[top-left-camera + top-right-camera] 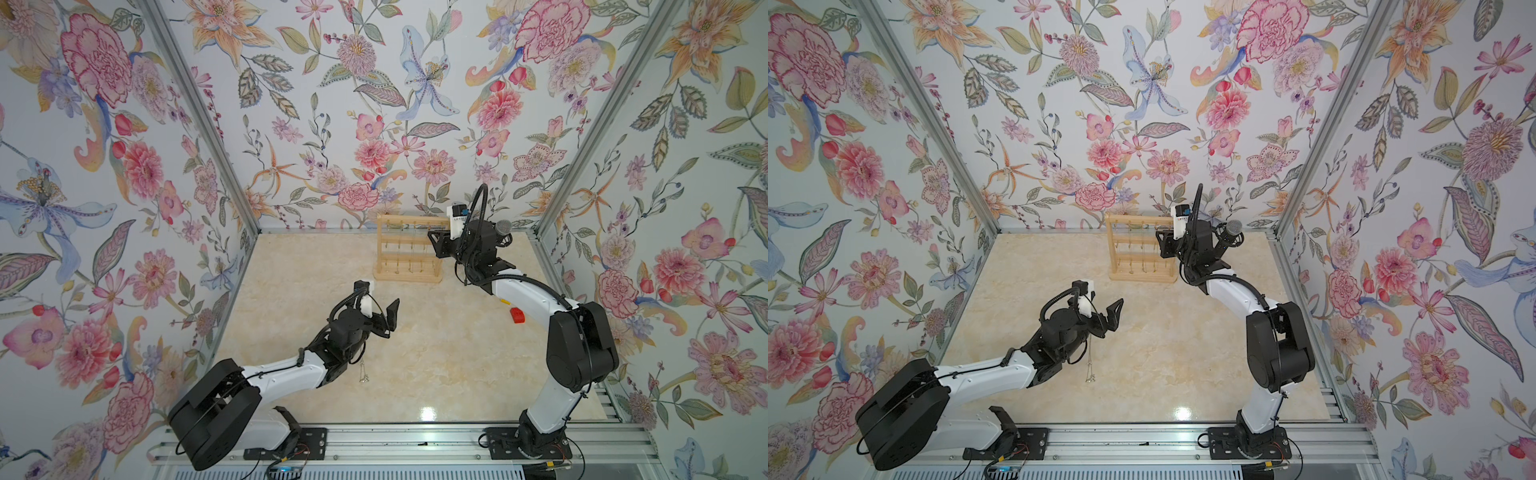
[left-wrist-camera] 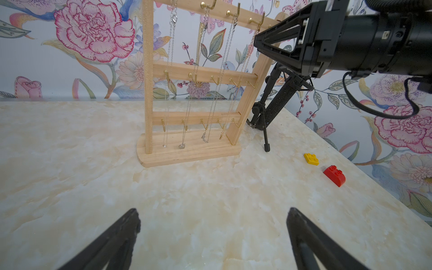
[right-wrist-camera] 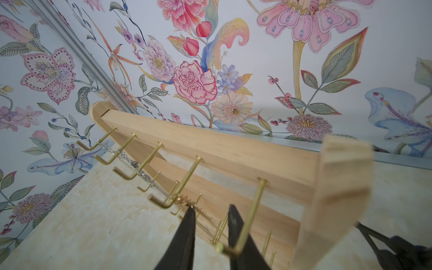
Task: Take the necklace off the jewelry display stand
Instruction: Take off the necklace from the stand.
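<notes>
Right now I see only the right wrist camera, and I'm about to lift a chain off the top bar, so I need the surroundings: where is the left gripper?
Observer: The left gripper is open and empty, over the table in front of the stand.
Operator: Anything already off the stand?
Observer: A thin chain shows beside the left arm, apparently lying on the table.
Operator: Clutter on my side?
Observer: A yellow brick and a red brick lie on the table beside the right arm.
</notes>
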{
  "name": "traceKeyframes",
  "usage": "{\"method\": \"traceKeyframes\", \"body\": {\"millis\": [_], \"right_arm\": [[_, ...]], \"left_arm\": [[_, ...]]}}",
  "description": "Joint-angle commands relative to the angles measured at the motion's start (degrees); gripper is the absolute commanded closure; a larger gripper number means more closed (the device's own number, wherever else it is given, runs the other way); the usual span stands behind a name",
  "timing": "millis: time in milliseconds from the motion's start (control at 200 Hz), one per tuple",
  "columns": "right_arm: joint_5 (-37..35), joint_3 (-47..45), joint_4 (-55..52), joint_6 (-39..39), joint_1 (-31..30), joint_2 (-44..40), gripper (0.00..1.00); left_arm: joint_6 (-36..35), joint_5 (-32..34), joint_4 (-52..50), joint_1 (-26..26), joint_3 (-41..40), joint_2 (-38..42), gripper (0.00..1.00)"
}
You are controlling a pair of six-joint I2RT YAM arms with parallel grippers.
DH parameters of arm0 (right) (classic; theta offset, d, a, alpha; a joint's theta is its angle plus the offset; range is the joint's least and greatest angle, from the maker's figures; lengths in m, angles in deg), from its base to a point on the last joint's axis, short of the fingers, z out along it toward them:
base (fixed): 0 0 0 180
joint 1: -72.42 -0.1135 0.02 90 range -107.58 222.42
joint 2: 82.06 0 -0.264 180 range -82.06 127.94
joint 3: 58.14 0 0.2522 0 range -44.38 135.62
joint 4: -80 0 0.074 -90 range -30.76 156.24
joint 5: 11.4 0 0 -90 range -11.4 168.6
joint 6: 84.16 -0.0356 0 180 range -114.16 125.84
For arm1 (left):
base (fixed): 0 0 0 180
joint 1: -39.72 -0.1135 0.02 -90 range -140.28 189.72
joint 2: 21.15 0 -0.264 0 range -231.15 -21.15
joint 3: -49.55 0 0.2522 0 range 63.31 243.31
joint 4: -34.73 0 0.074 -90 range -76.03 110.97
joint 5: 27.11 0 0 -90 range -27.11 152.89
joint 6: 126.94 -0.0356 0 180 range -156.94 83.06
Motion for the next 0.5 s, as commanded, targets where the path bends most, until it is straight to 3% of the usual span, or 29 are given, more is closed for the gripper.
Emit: {"method": "traceKeyframes", "body": {"millis": [0,495], "right_arm": [[1.6,-1.9,3.5,0.6,-0.3,-2.5,0.74],[3.9,-0.9,4.3,0.1,-0.2,-1.3,0.73]], "left_arm": [[-0.1,-0.9,1.5,-0.1,-0.4,0.4,0.01],[-0.1,-1.2,1.4,-0.1,-0.3,0.1,0.01]]}}
